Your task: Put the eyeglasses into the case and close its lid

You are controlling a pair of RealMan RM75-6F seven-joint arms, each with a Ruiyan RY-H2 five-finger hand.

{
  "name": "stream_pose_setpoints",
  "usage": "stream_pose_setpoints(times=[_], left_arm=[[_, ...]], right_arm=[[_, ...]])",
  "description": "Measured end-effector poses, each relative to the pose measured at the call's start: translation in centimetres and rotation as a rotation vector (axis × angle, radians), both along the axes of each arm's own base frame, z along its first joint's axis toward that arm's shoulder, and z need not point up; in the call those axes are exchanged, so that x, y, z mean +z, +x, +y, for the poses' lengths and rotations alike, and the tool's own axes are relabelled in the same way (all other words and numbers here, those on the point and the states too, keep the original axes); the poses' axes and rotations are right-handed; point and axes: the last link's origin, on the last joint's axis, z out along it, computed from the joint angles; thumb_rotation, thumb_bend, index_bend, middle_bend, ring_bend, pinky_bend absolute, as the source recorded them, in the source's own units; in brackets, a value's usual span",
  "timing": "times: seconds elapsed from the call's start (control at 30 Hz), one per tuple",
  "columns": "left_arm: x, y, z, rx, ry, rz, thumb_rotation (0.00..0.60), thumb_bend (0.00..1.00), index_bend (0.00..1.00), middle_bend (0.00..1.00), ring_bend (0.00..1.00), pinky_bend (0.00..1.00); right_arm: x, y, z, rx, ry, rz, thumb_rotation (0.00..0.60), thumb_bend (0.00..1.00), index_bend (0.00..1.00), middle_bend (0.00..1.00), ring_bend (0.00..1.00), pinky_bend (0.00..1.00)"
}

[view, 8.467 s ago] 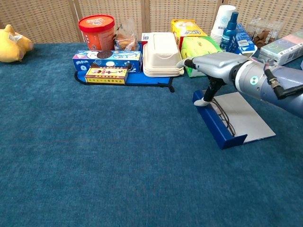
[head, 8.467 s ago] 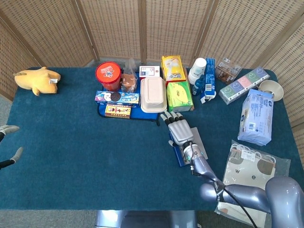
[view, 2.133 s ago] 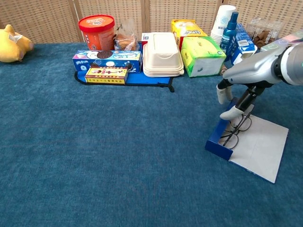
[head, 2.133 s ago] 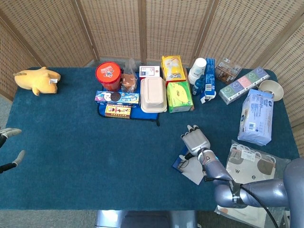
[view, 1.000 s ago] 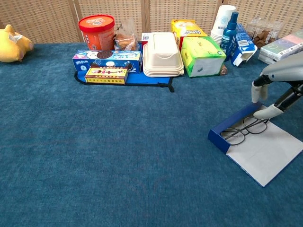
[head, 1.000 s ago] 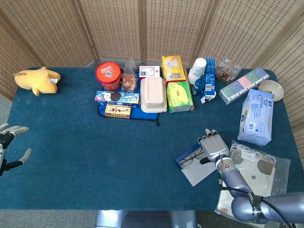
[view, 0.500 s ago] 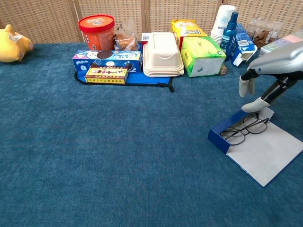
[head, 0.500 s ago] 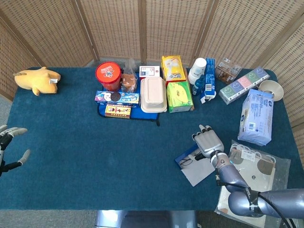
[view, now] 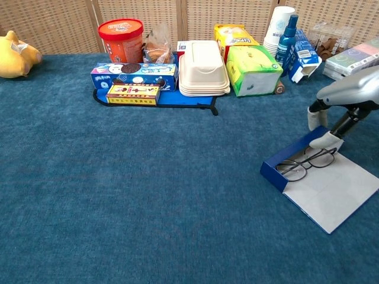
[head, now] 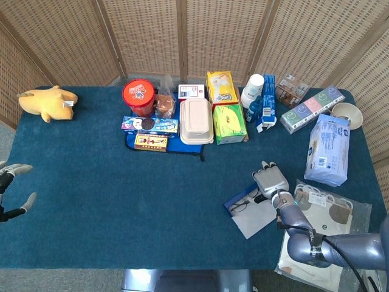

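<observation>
The eyeglass case (view: 277,172) is a shallow blue tray with its grey lid (view: 334,189) lying flat and open on the table's right side. Thin dark eyeglasses (view: 305,162) lie in the tray, with one end reaching over onto the lid. My right hand (view: 329,126) hangs just over the tray's far end, fingers pointing down and apart, its thumb tip close to the glasses, holding nothing. In the head view the same hand (head: 270,181) sits beside the case (head: 234,204). My left hand (head: 6,180) shows at the far left edge, fingers spread and empty.
A row of goods stands at the back: red tub (view: 121,34), snack boxes (view: 134,75), white clamshell box (view: 203,68), green tissue box (view: 254,69), cups and bottle (view: 286,34). A yellow plush (head: 47,102) lies back left. A tissue pack (head: 329,149) and bagged item (head: 319,213) lie right.
The case was dragged right and turned, and the eyeglasses now lie in its tray. Over the last half second my right hand shifted slightly right and lower over the tray's far end.
</observation>
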Motion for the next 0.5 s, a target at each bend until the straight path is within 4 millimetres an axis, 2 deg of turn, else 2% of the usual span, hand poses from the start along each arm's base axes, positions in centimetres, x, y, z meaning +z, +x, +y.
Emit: stream_pose_setpoints(times=[0.5], left_arm=[[-0.4,0.3,0.4,-0.021,-0.01,-0.011,0.6,0.31,0.24,0.28,0.2,0.07]], right_arm=[[1.0,-1.3,2.0,-0.049,-0.007,0.031,0.255,0.28,0.27,0.3,0.05,0.14]])
